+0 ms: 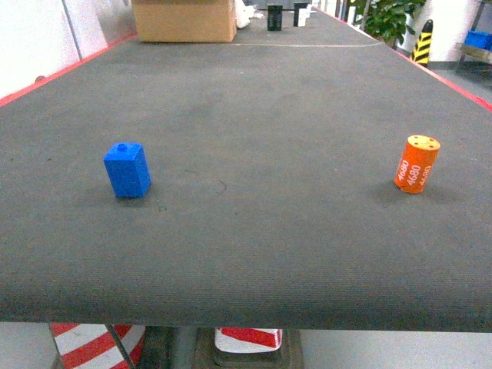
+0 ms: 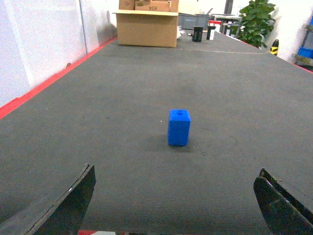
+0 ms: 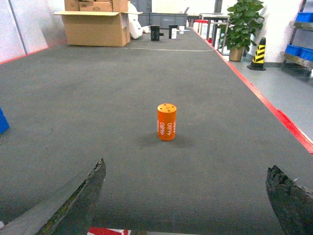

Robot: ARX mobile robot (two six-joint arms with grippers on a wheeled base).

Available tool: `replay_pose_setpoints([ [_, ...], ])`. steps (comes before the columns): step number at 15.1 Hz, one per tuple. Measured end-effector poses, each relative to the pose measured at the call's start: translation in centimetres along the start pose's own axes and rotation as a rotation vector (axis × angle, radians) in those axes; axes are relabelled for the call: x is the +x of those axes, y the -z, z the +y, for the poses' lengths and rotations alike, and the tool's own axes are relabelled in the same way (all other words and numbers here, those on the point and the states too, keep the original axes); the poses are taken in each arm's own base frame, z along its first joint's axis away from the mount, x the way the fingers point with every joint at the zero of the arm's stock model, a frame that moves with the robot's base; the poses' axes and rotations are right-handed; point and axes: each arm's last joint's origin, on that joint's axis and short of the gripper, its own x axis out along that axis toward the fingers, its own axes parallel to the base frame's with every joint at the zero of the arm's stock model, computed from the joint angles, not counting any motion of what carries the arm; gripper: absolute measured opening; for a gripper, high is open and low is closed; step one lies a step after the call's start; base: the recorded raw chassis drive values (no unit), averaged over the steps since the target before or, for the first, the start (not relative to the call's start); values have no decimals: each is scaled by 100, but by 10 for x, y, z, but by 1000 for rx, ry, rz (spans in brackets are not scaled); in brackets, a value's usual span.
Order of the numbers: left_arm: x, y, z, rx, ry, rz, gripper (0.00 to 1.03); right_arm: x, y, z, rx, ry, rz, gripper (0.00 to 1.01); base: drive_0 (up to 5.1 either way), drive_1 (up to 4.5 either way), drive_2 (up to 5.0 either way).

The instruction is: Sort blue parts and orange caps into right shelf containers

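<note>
**Each gripper faces its own piece, straight ahead**

The right gripper (image 3: 183, 200) has its jaws spread wide, holding nothing, low at the near edge of the table (image 3: 98, 83). Dead ahead of it, centred between the two jaws and some way out on the mat, stands the cap (image 3: 167, 122), upright on its flat end, long axis vertical, with pale digits down its side. A straight push forward would bring the jaws to either side of it; no sideways shift looks necessary.

The left gripper (image 2: 176, 203) is likewise wide apart and empty, at the near table edge. The blue part (image 2: 179, 127) stands upright in front of it, almost on the midline between the jaws, a touch nearer than the cap is to its gripper, as far as I can judge.

In the head view neither gripper shows; the blue part (image 1: 127, 170) sits left and the cap (image 1: 417, 164) far right, well apart, so each arm is plainly the nearer one for its own piece. Blue crates (image 3: 297, 50) show on a shelf (image 3: 296, 59) off to the right, beyond the table's red edge.
</note>
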Motion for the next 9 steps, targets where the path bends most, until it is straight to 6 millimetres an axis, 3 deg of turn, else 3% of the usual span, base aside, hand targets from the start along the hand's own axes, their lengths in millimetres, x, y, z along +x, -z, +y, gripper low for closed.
replay_pose_setpoints([
  [9, 0, 0, 0, 0, 0, 0, 98, 0, 0, 0, 0, 0, 0, 98, 0, 0, 0],
])
